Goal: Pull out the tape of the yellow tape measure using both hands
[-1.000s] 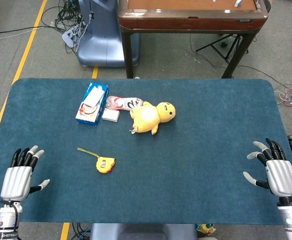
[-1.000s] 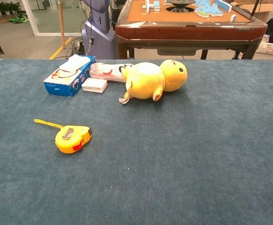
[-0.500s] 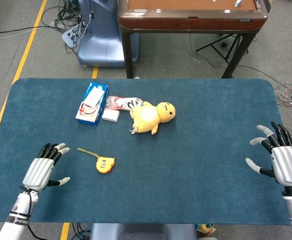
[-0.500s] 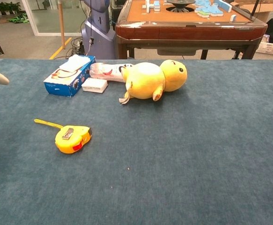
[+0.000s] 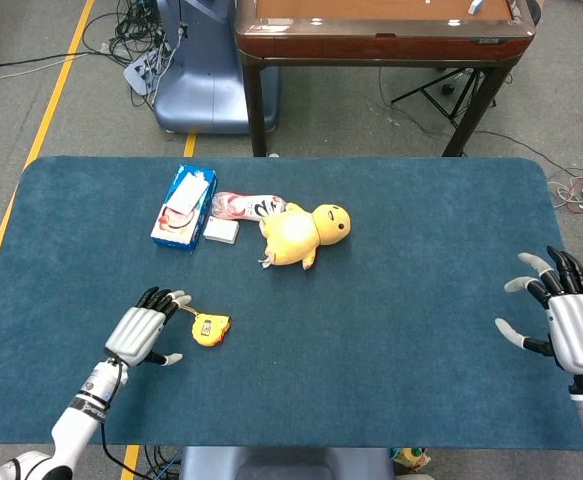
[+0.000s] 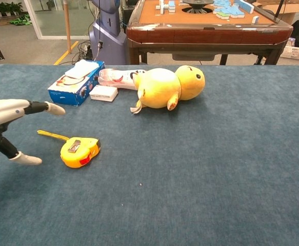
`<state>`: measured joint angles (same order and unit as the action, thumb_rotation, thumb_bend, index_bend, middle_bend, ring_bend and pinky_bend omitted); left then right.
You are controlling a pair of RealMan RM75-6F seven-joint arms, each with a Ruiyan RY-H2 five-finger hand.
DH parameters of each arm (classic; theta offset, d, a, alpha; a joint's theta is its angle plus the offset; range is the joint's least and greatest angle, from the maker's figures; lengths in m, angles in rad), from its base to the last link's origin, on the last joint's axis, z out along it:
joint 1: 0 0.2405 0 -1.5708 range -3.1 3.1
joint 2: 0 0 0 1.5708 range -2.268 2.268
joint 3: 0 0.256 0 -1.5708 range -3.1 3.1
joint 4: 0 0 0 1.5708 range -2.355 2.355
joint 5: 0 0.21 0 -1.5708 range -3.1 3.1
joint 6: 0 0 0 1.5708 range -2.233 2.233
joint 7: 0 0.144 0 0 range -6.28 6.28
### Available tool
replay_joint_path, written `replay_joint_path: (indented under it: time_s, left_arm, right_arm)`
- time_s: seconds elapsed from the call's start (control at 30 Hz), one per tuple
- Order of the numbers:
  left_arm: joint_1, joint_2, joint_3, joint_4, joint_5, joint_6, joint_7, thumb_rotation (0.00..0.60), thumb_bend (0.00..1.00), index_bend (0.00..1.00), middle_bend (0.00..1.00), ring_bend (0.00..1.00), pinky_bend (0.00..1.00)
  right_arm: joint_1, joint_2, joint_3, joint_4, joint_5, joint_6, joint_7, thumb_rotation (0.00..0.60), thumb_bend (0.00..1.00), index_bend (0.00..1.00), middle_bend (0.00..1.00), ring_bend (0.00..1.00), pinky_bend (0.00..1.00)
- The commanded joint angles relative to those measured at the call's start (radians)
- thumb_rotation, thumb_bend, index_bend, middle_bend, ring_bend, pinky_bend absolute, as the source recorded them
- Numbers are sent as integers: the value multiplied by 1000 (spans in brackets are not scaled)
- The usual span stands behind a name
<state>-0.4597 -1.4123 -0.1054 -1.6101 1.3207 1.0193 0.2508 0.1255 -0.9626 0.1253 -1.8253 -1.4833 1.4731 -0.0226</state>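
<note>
The yellow tape measure point(image 5: 211, 328) point(image 6: 79, 151) lies flat on the blue table, with a thin yellow strap point(image 6: 52, 135) trailing to its left. My left hand point(image 5: 143, 332) point(image 6: 8, 125) hovers open just left of it, fingers spread over the strap, holding nothing. My right hand point(image 5: 561, 320) is open at the table's far right edge, well away from the tape measure, and shows only in the head view.
A yellow plush duck point(image 5: 301, 232) point(image 6: 168, 87) lies behind the tape measure. A blue box point(image 5: 183, 207) point(image 6: 75, 82), a small white box point(image 6: 103, 93) and a white packet point(image 5: 243, 206) sit at the back left. A brown table point(image 5: 381, 30) stands beyond.
My left hand has moved right and forward from the table's near left corner to just beside the tape measure. The right hand has drifted slightly right. The tape measure has not moved.
</note>
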Motion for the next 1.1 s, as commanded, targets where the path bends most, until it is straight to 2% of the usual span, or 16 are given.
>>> replay_joint_path:
  time_s: [0.03,0.23,0.53,0.87,1.1]
  left_arm:
    - [-37,-59,-5,58,-15,-17,61,600,133,141,136,77,0]
    - [-73,-109,-15,97,-68,-52,90,600,133,201,177,77,0]
    - [-115,-145,-18,97,-149,-77,176,600,133,212,204,77,0]
    - [-132,-181,-10,133,-172,-50,212,600,133,281,283,130,0]
    - [-134,-197,-8,155,-164,-32,183,600,133,342,339,173,0]
  right_arm:
    - [-4,3,-4,-1,0,2,1,600,260,420,186,37,0]
    - [-15,9,-10,0,6,8,7,600,260,420,186,37,0]
    - [-21,6,-16,14,11,6,24,600,261,420,185,37,0]
    - [-28,10,-19,20,12,11,37,600,261,420,186,37,0]
    - [-34,11,-21,15,14,15,33,600,261,420,185,37,0]
